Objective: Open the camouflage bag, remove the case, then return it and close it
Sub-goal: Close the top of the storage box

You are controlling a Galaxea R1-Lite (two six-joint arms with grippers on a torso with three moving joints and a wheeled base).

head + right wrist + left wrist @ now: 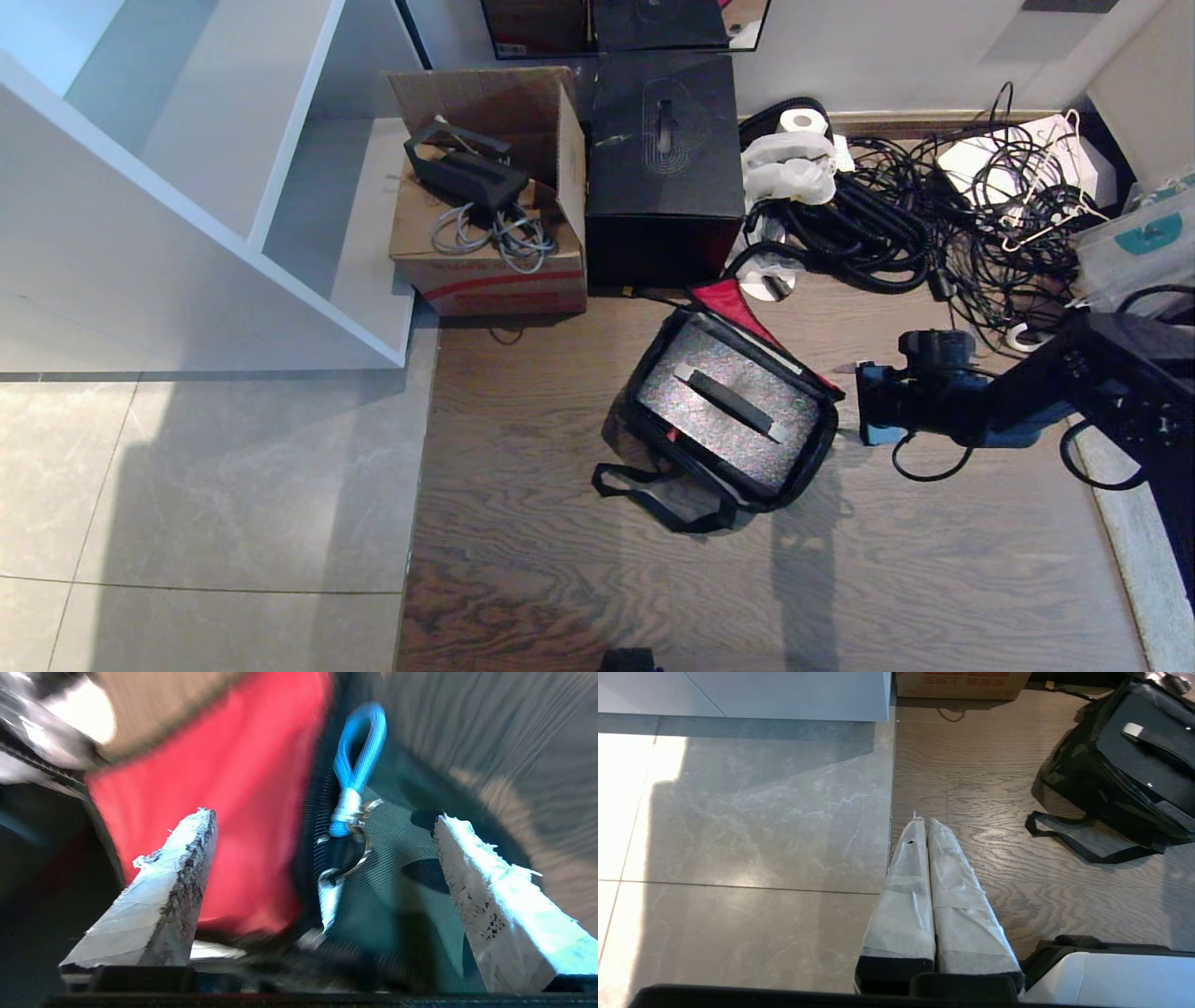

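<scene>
While you watch the head view, note the bag (731, 420) lying open at centre frame on the wood floor, its red-lined flap (738, 308) thrown back toward the black box (661, 168) above it. Inside the bag sits the case (728, 411), handle (731, 401) up, filling it nearly wall to wall. Your right tool (864, 406) hangs just beside the bag's right edge, apart from it. At upper left, a cardboard box (485, 205) holds a black device and grey cables. A tangle of cables (980, 215) lies close behind the right arm at upper right; a wide swing could snag them.

Turning to the left wrist view, the left tool (923, 823) is parked over the floor seam, fingers pressed together and empty; bag and case show at upper right.

Through the right wrist view, both fingers (168, 896) stand wide apart, gripping nothing. Between them hangs a blue loop pull (357, 760) on a metal ring, against the red lining. That pull could catch a finger as you reach for the handle, dragging the flap or the whole bag along.
</scene>
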